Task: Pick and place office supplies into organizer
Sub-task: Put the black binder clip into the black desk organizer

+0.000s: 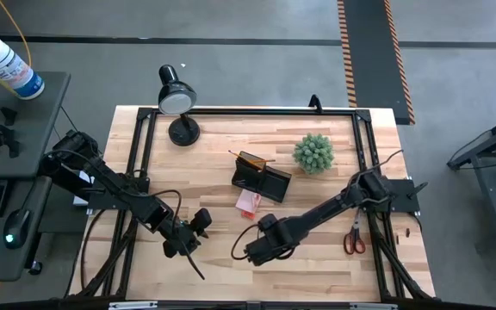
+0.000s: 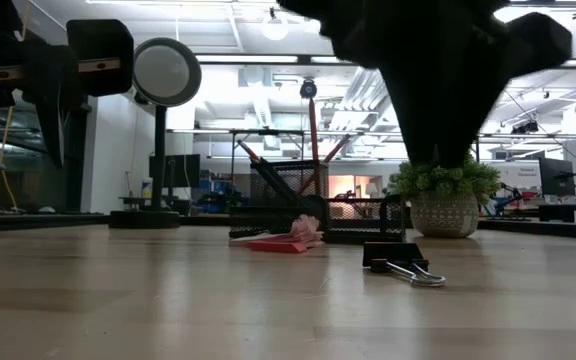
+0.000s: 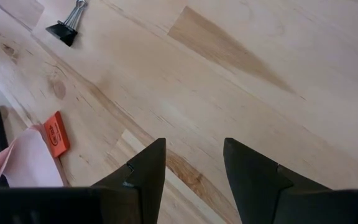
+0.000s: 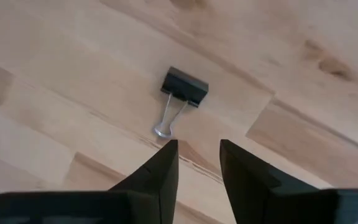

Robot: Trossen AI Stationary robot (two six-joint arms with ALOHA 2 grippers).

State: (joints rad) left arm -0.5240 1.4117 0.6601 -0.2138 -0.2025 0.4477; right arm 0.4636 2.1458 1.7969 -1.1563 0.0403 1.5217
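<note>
Near the organizer, on its robot-facing side: right end effector hovers with fingers parted, gripping nothing, above binder clip lying on table. Left end effector released, empty, farther out. Pink sticky-note pad partly cut off beside organizer.

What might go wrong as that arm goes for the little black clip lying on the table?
The binder clip lies flat on the wood just ahead of the right gripper, whose jaws stand apart with nothing between them. Being so low and small, it could skid away or slip out. Its wire handles point toward the gripper, so the jaws may catch only those.
</note>
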